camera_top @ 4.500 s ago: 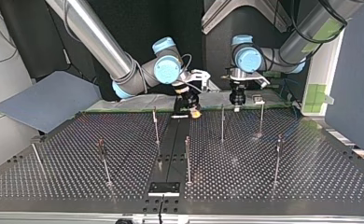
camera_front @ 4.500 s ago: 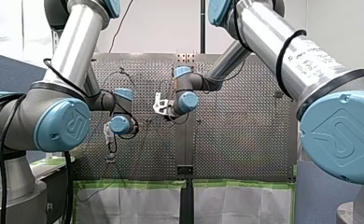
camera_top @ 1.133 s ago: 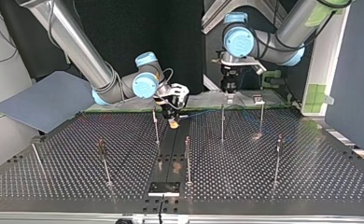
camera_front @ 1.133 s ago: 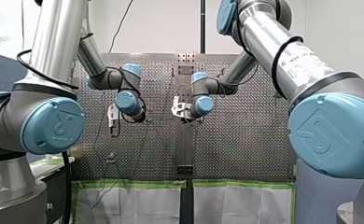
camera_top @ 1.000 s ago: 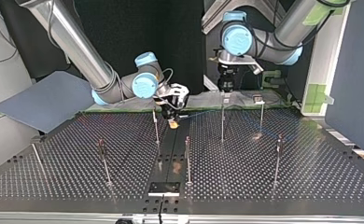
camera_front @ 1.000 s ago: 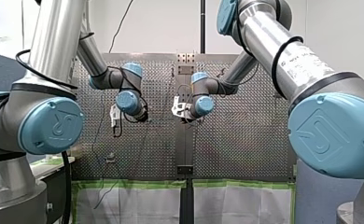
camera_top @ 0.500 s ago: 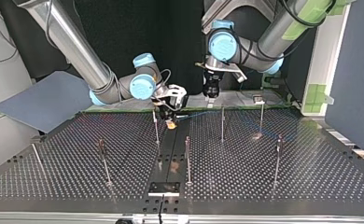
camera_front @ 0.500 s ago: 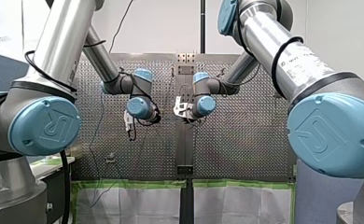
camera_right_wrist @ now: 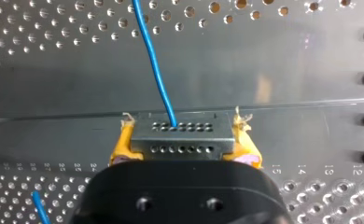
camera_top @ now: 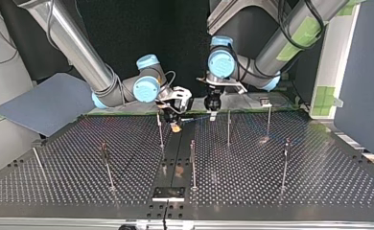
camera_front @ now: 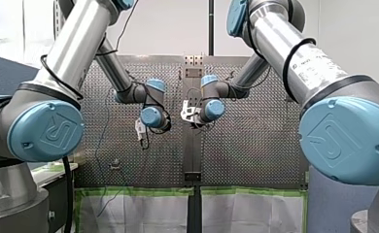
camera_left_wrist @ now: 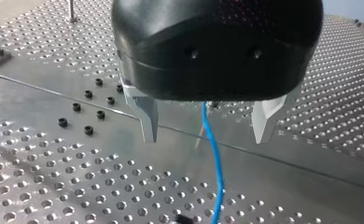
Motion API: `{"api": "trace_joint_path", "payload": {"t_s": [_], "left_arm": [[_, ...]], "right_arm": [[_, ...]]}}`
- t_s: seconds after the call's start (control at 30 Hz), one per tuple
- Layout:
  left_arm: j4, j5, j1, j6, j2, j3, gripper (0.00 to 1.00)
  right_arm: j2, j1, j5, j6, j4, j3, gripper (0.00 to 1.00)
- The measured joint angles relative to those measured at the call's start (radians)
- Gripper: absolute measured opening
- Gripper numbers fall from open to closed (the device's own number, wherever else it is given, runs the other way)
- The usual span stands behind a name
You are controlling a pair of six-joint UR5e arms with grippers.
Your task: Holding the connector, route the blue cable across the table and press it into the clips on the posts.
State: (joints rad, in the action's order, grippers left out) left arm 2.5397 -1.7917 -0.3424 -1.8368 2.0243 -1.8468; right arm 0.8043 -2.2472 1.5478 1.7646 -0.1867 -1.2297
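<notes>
In the right wrist view my right gripper (camera_right_wrist: pixel 184 123) is shut, its yellow pads (camera_right_wrist: pixel 122 142) clamping a grey metal connector (camera_right_wrist: pixel 182 140). The blue cable (camera_right_wrist: pixel 152 65) leaves the connector's top and runs ahead over the table. In the top view my right gripper (camera_top: pixel 175 122) hangs low beside a thin post (camera_top: pixel 160 129). My left gripper (camera_top: pixel 212 109) hovers close by, at that view's right. In the left wrist view my left gripper (camera_left_wrist: pixel 206 128) is open, metal fingers (camera_left_wrist: pixel 145 116) wide apart, and the blue cable (camera_left_wrist: pixel 215 158) runs between them untouched.
Several thin clip posts stand on the perforated table (camera_top: pixel 281 191), among them two (camera_top: pixel 228 127) (camera_top: pixel 192 163) near the middle. A grey-blue sheet (camera_top: pixel 46 103) lies at the top view's left. A black plate (camera_top: pixel 168 193) sits at the near edge. Black screws (camera_left_wrist: pixel 84 112) dot the centre strip.
My left arm has swung toward the middle and come down beside my right gripper, over the cable. My right gripper has barely moved and keeps hold of the connector.
</notes>
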Motion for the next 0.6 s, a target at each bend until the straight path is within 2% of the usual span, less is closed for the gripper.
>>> {"api": "trace_joint_path", "payload": {"t_s": [0.13, 0.33, 0.47, 0.6], "left_arm": [[0.001, 0.002, 0.004, -0.007, 0.004, 0.023, 1.00], [0.020, 0.030, 0.011, -0.018, 0.008, 0.056, 1.00], [0.049, 0.039, 0.009, -0.016, 0.038, 0.085, 1.00], [0.065, 0.028, 0.010, -0.024, 0.075, 0.109, 1.00]], "right_arm": [[0.000, 0.000, 0.000, 0.000, 0.000, 0.000, 0.00], [0.000, 0.000, 0.000, 0.001, -0.002, 0.001, 0.00], [0.000, 0.000, 0.000, 0.001, -0.002, 0.001, 0.00], [0.000, 0.000, 0.000, 0.000, -0.001, 0.002, 0.00]]}}
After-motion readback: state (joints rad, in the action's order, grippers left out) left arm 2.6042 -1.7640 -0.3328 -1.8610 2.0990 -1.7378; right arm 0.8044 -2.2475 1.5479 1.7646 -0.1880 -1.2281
